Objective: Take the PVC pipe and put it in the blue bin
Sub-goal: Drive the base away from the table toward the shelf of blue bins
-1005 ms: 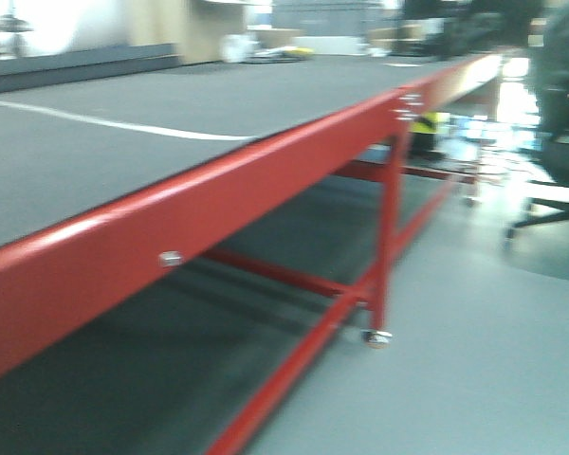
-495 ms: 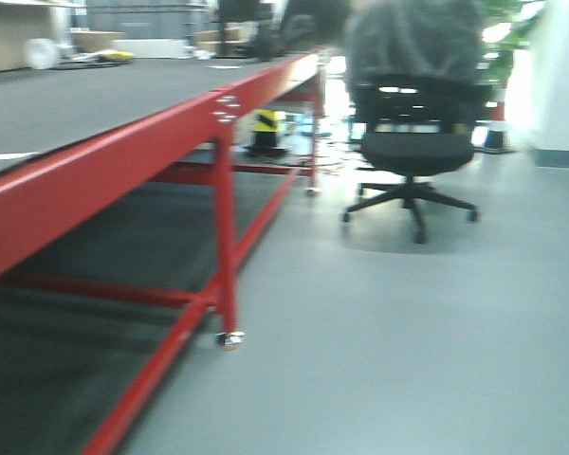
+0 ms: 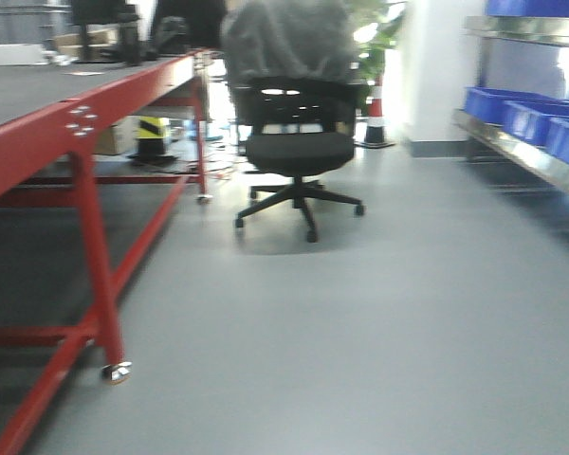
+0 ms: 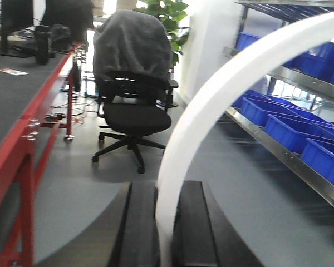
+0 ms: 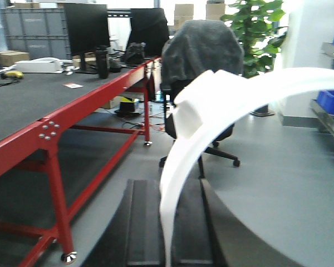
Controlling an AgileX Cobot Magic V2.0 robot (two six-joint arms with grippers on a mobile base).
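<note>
The left gripper has its two black pads closed on the lower end of a white half-ring, which rises from between them and arcs up toward the top right corner of the left wrist view. The right gripper is clamped in the same way on a second white half-ring, whose band curves up and to the right and carries a small white block near its bend. Both rings hang in the air above the grey floor, touching nothing but the pads. Just ahead stands a black office chair with a grey cloth draped over its back. To the left runs a red-framed table with a dark top; monitors stand near its far edge. To the right, blue bins sit in a row along the front edge of a metal shelf. A green plant stands behind the chair.
</note>
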